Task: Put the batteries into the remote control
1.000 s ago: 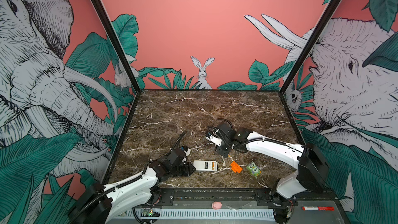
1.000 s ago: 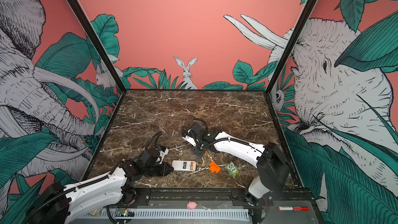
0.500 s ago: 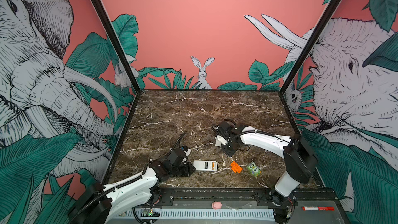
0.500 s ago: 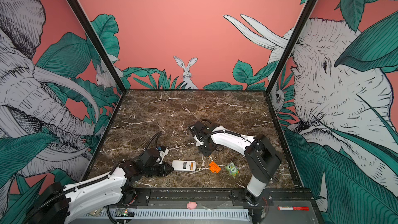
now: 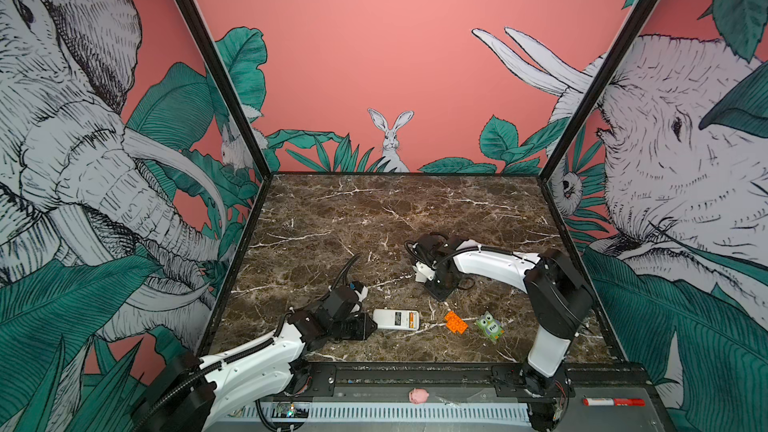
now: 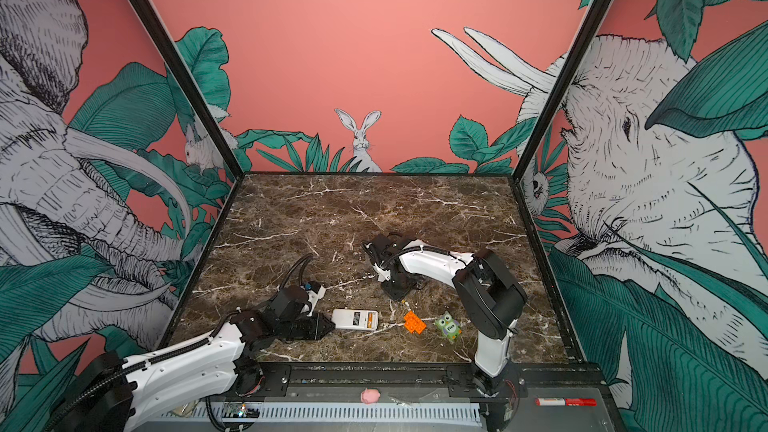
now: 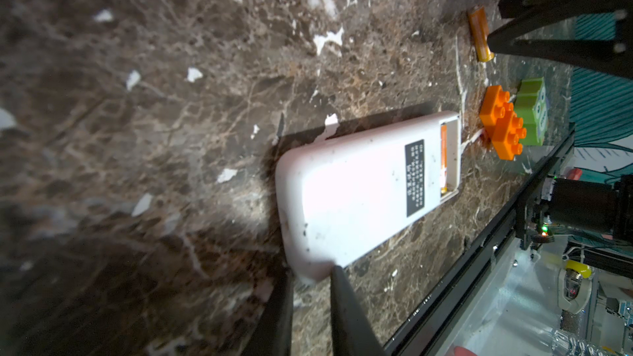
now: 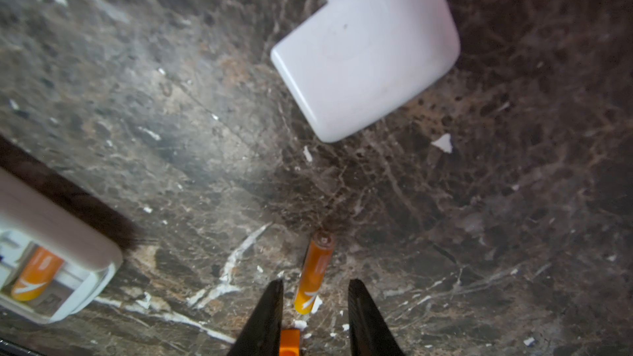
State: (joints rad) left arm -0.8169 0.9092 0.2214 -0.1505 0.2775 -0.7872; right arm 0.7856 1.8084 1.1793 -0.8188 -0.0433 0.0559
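The small green owl-shaped toy block (image 5: 490, 326) (image 6: 449, 327) bears the word "Five" in both top views. The black label (image 7: 414, 178) on the white oblong remote control (image 7: 352, 196) carries white print too small to read.

Marble tabletop (image 5: 374, 209) with remote (image 5: 396, 319), loose battery (image 8: 313, 272), brick (image 5: 455, 322), owl (image 5: 489, 327), cover (image 8: 366, 49)

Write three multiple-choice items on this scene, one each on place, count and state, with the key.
1. Where is the loose battery?
A) on the table, between the fingers of the right gripper
B) standing upright in a far corner
C) off the table

2. How many batteries sit in the compartment of the remote control?
A) none
B) one
C) two

3. That compartment is:
A) shut and latched
B) taped shut
C) open, its cover lying apart

Key: 1 A, it lies between the open fingers; 2 B, one orange cell beside an empty slot; 3 C, the white cover lies alone.
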